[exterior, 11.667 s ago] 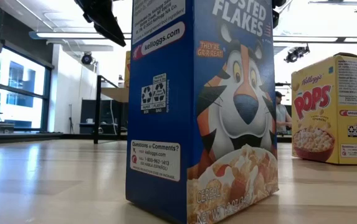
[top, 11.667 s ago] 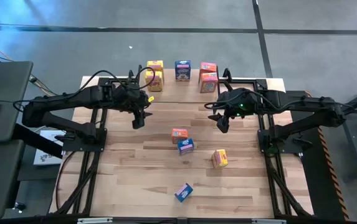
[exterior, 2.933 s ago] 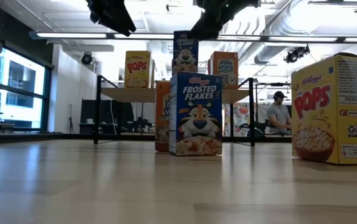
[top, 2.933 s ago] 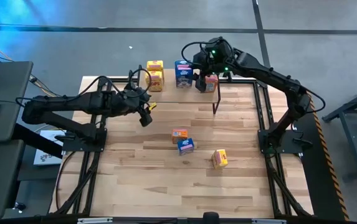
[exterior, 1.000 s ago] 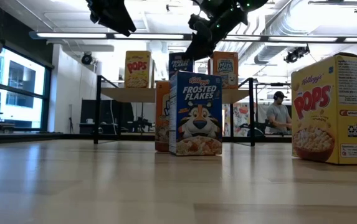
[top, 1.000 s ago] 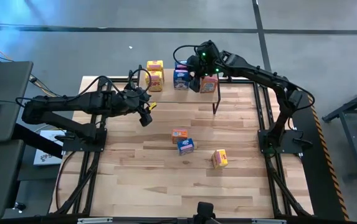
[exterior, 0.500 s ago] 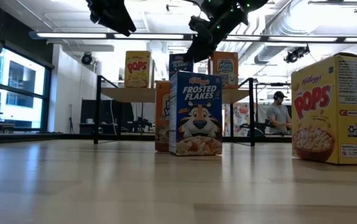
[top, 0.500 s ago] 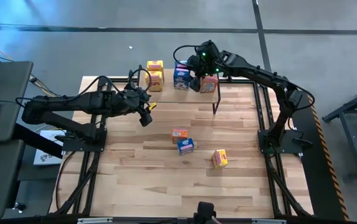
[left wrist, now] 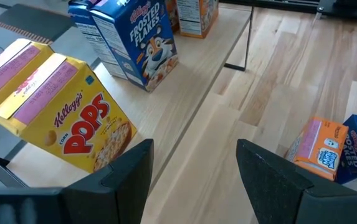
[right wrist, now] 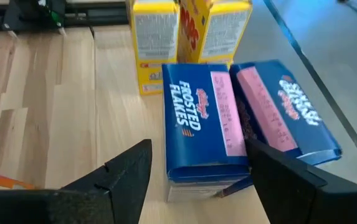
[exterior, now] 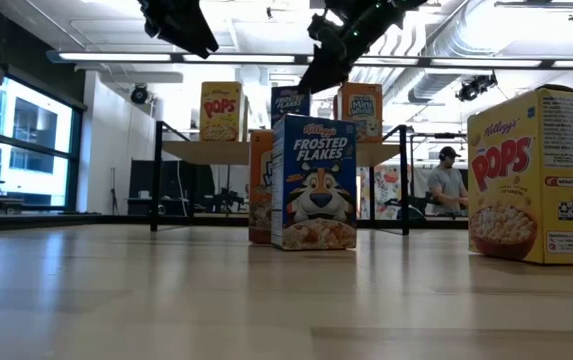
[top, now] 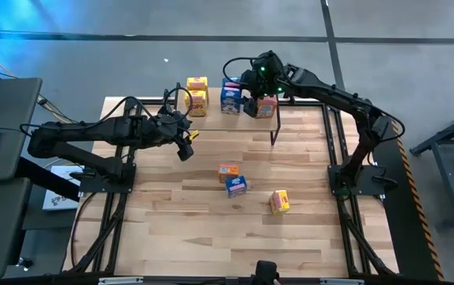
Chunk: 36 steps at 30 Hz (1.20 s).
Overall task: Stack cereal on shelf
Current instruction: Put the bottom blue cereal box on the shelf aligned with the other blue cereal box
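On the shelf (top: 213, 101) at the table's far edge stand two yellow cereal boxes (top: 196, 95), two blue ones (top: 230, 96) and two orange ones (top: 265, 103). My right gripper (right wrist: 198, 177) is open just over the nearer blue box (right wrist: 200, 121). Its fingers stand on either side of that box's end, with a clear gap at one finger. My left gripper (left wrist: 194, 168) hangs open above the table, near the shelf's left end (top: 184, 149). An orange box (top: 227, 169), a blue box (top: 236, 185) and a yellow box (top: 280, 201) stand on the tabletop.
The shelf's thin black legs (top: 274, 131) stand on the tabletop (top: 171, 222), which has free room toward its near edge. The arms' black frames run along both sides of the table. In the low view a person (exterior: 451, 185) shows far behind the table.
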{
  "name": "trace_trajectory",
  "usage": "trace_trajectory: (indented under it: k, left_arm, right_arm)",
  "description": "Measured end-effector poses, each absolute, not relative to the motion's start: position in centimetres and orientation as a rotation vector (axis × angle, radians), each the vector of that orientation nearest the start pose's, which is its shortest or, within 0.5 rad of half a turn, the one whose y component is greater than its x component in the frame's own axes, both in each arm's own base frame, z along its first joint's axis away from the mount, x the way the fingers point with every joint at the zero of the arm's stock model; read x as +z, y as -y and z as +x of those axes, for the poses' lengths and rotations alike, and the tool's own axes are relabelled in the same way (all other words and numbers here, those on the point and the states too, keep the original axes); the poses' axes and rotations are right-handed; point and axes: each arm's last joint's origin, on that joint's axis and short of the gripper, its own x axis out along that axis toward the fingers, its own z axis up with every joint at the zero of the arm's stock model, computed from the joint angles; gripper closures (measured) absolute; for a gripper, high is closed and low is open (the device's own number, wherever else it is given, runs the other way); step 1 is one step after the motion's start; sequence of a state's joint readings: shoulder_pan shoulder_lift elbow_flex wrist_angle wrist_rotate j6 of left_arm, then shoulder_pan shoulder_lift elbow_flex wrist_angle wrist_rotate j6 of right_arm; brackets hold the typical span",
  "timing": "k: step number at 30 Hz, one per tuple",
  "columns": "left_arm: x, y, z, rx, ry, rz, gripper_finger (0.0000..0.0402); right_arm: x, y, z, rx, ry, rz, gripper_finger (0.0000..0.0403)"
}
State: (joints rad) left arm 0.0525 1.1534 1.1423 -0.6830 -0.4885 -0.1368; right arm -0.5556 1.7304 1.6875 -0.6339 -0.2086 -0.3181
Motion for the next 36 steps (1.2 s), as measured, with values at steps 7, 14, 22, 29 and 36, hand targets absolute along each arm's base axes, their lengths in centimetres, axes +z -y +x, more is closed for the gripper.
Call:
trace_trajectory:
  k: [7,14,22,29,36]
  left_arm:
    - [34.2,-2.6,22.9,0.564,-0.648,0.024,0.0181]
    - [34.2,-2.6,22.9,0.564,-0.648,0.024,0.0181]
    - [34.2,-2.6,22.9,0.564,-0.648,0.024,0.0181]
    - [34.2,-2.6,22.9,0.564,-0.649,0.024,0.0181]
    - [34.2,-2.6,22.9,0.564,-0.649,0.024,0.0181]
  right_arm:
    - [37.1,18.8,31.9,-0.252,-0.642,-0.072,0.0151]
    - [37.5,16.8,32.3,-0.214,-0.655,-0.089,0.0151]
    - [36.4,14.2,33.8,-0.176,-0.736,-0.114,0.0151]
    - [34.9,14.0,34.9,-0.197,-0.784,-0.102,0.0151]
    - [34.6,14.2,35.1,-0.248,-0.801,-0.101,0.0151]
